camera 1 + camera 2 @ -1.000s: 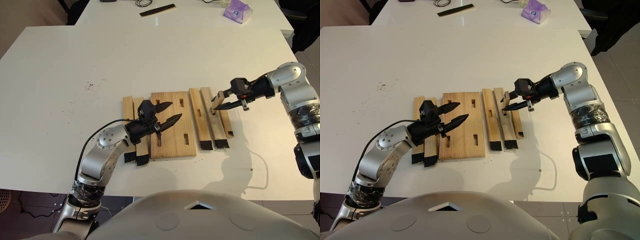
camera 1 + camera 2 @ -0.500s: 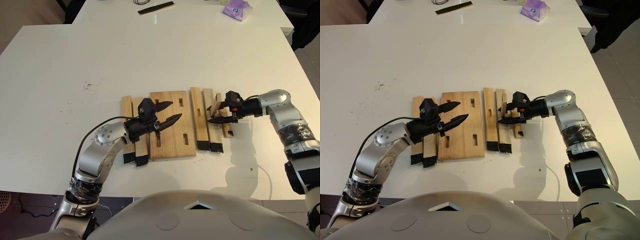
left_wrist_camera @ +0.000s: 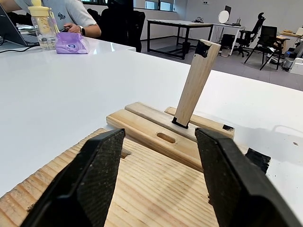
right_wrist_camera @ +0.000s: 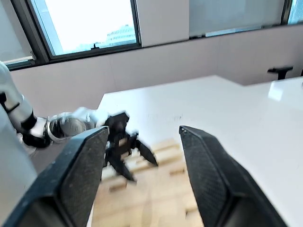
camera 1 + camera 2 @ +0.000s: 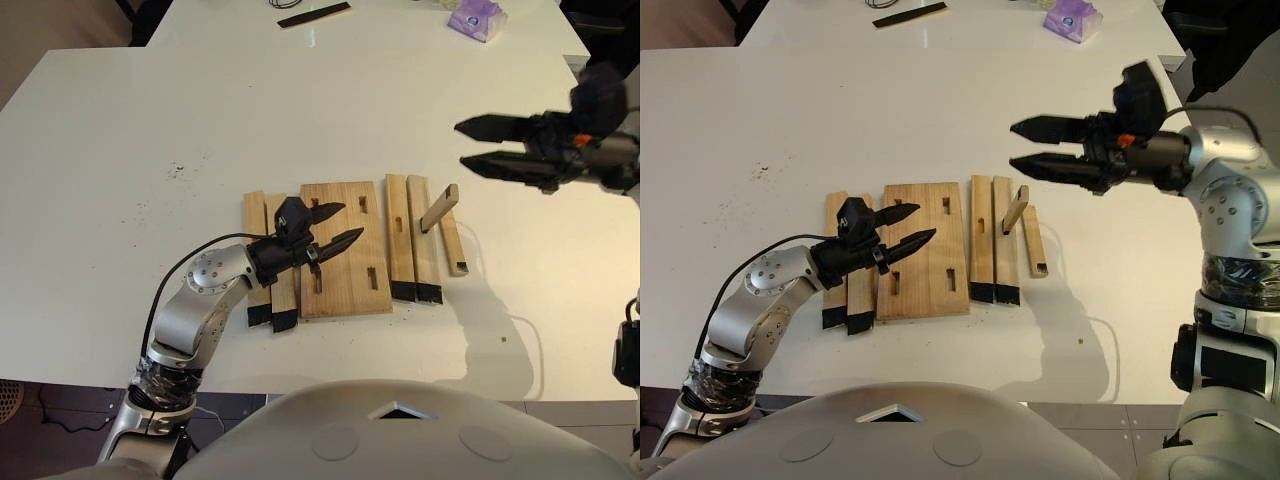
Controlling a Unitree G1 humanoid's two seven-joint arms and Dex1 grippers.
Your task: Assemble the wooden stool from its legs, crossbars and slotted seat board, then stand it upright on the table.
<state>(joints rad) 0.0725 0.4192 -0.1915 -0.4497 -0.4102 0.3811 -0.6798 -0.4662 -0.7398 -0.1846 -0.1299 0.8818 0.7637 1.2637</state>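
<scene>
The slotted seat board (image 5: pixel 345 262) lies flat mid-table. Two legs (image 5: pixel 268 262) lie along its left edge and two black-tipped legs (image 5: pixel 410 240) lie at its right. A short crossbar (image 5: pixel 440 207) stands tilted with its foot in a slot of the right-hand leg (image 3: pixel 156 124); in the left wrist view this crossbar (image 3: pixel 195 82) rises beyond the board. A thinner bar (image 5: pixel 455 247) lies beside them. My left gripper (image 5: pixel 350 221) hovers open and empty over the board's left part. My right gripper (image 5: pixel 460 143) is open and empty, high above and right of the crossbar.
A purple pouch (image 5: pixel 475 20) and a black strip (image 5: pixel 315 17) lie at the table's far edge. Dark crumbs (image 5: pixel 180 170) dot the left part. A thin cable's shadow loops near the front right edge. Bare table surrounds the parts.
My right gripper has let go of the short crossbar, leaving it standing tilted in the leg's slot, and has risen up and to the right. The left arm has kept still.
</scene>
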